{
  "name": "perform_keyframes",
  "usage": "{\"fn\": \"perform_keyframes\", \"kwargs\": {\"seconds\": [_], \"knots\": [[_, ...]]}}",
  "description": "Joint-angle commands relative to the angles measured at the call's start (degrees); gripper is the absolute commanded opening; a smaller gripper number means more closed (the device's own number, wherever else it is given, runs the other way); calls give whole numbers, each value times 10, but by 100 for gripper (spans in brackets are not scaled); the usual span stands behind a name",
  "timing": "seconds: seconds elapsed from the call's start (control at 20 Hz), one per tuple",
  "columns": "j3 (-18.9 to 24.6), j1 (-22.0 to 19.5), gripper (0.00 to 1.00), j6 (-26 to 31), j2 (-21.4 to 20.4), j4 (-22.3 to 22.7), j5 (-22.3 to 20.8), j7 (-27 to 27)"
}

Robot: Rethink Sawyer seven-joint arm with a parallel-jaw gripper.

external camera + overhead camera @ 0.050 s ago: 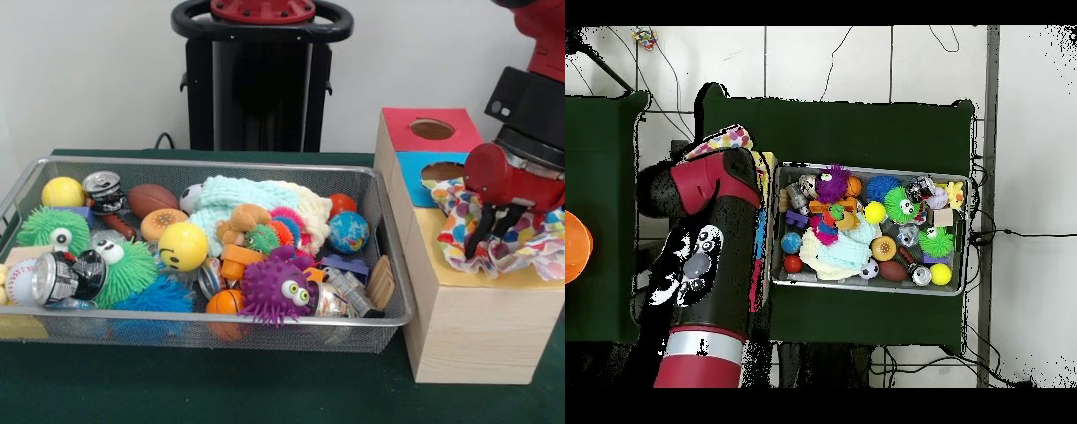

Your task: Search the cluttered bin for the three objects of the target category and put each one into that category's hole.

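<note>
Lying crumpled on the yellow section of the wooden box (459, 327), the polka-dot cloth (459, 221) is a soft white fabric printed with red, blue, yellow and orange spots, bunched into loose folds that spill toward the box's right edge; in the overhead view it shows as a spotted corner (717, 143) past the arm. The gripper (494, 231) hangs directly over it, its dark fingers (486, 221) pointing down into the folds and close together, apparently pinching the fabric, though the contact itself is partly hidden. Above the fingers sits the glossy red rounded wrist housing with a black block behind it. The box is pale wood with coloured top panels: a red panel (402, 132) with a round hole and a blue panel (410, 172) with another hole just beside the cloth. To the left stands the wire mesh bin (212, 320), silver and rectangular, packed with a purple spiky googly-eyed ball (274, 287), green spiky toys (128, 269), a smooth yellow smiley ball (183, 245), a pale knitted cloth (238, 199), a crushed can (62, 276), a small globe ball (349, 231) and a brown football (152, 199). All rests on a dark green table cover (221, 384).
</note>
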Motion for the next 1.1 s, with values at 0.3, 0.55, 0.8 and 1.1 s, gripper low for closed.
{"fn": "perform_keyframes", "kwargs": {"seconds": [0.3, 0.55, 0.8, 1.1], "knots": [[68, 9, 0, -150, 170, 107, 63, 236], [105, -11, 0, -146, 163, 120, 81, 202], [59, 27, 0, -126, 169, 105, 69, 223], [97, -13, 0, -133, 170, 114, 72, 155]]}}
